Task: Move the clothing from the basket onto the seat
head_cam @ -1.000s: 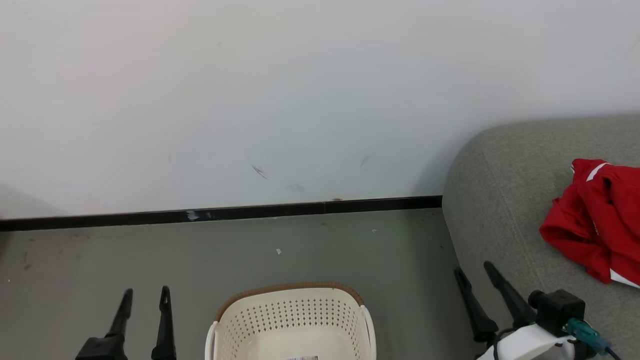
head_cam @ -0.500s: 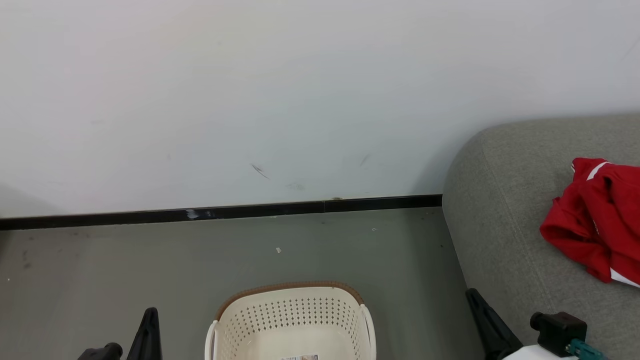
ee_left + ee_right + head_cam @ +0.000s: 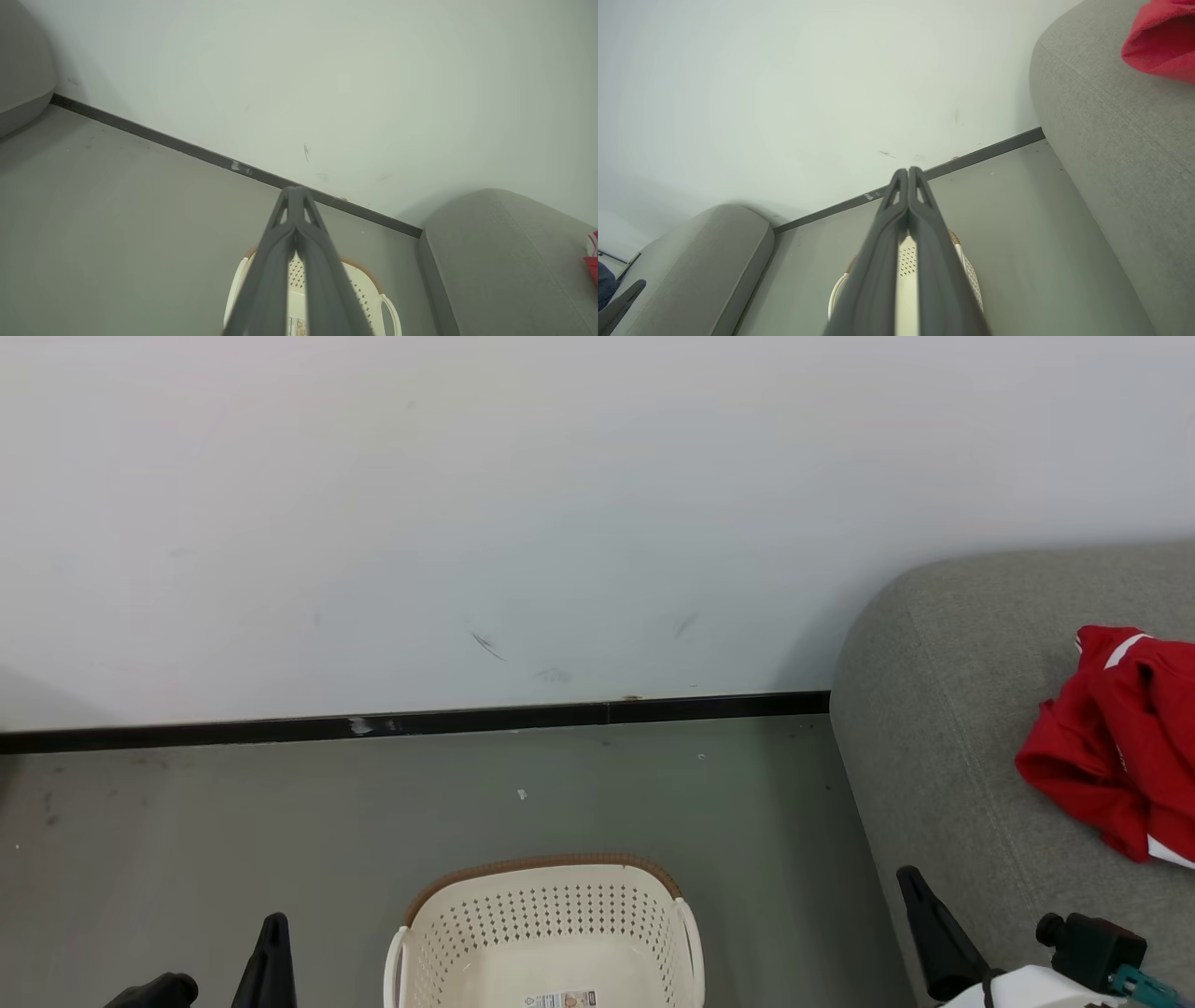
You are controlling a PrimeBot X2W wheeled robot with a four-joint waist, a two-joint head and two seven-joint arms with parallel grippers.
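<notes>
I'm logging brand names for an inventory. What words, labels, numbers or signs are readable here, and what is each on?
Label on the bottom of the basket: printed, but too small to read.
Red clothing on the seat: white trim shows, no lettering readable.
No other text is readable.

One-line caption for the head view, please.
Red clothing lies on the seat; the basket on the floor looks empty, between left end effector and right end effector.
</notes>
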